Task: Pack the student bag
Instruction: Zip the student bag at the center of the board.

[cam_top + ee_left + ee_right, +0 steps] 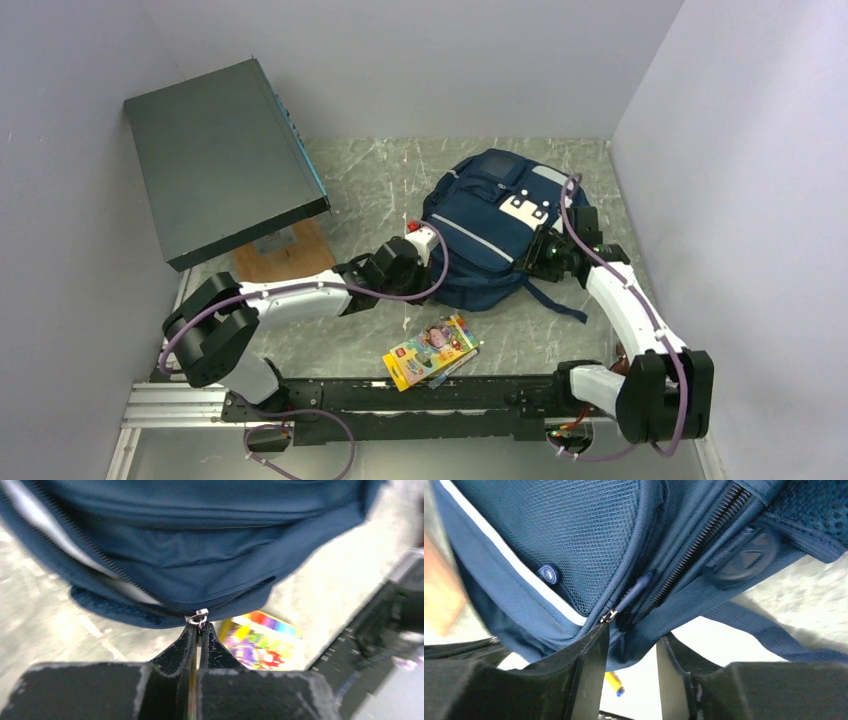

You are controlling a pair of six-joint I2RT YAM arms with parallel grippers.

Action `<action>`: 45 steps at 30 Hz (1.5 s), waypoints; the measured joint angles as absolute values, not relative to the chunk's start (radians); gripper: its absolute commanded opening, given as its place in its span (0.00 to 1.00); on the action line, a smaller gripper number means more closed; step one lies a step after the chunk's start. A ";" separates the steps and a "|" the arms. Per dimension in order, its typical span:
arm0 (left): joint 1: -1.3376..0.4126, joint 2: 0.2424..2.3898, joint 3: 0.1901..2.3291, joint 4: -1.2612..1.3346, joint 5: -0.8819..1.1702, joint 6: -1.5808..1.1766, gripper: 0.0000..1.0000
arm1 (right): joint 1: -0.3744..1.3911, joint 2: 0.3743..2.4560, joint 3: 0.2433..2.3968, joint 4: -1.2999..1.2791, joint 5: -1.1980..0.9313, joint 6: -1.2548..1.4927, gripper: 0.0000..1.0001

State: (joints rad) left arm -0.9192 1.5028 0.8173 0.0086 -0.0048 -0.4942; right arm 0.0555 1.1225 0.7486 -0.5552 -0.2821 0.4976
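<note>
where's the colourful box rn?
Top view: the colourful box lies flat on the table near its front edge, just beyond the black base rail, on the near side of the student bag and apart from it.

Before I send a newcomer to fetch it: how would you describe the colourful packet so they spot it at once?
Find the navy student bag in the middle of the table. Between it and the black rail at the near edge lies a flat yellow packet. It alone is multicoloured, unlike the plain dark box and wooden board.
</note>
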 measured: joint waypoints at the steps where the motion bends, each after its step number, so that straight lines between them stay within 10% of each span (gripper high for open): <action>1: -0.919 1.508 0.824 0.019 0.037 -0.494 0.00 | 0.065 1.137 0.770 -0.572 -0.254 0.464 0.52; 12: -0.923 1.677 0.902 0.179 0.395 -0.637 0.00 | 0.194 0.971 0.789 -0.661 0.007 0.485 0.77; 31: -1.000 1.688 0.989 0.053 0.310 -0.609 0.00 | 0.482 0.709 0.358 -0.326 -0.066 1.166 0.63; 37: -1.053 1.676 1.005 -0.025 0.162 -0.586 0.00 | 0.490 0.667 0.313 -0.291 0.094 1.296 0.37; 40: -1.059 1.663 1.008 -0.057 0.096 -0.585 0.00 | 0.494 0.655 0.297 -0.298 0.146 1.331 0.00; 45: -1.053 1.657 1.028 -0.126 -0.024 -0.588 0.00 | 0.495 0.634 0.297 -0.343 0.197 1.323 0.00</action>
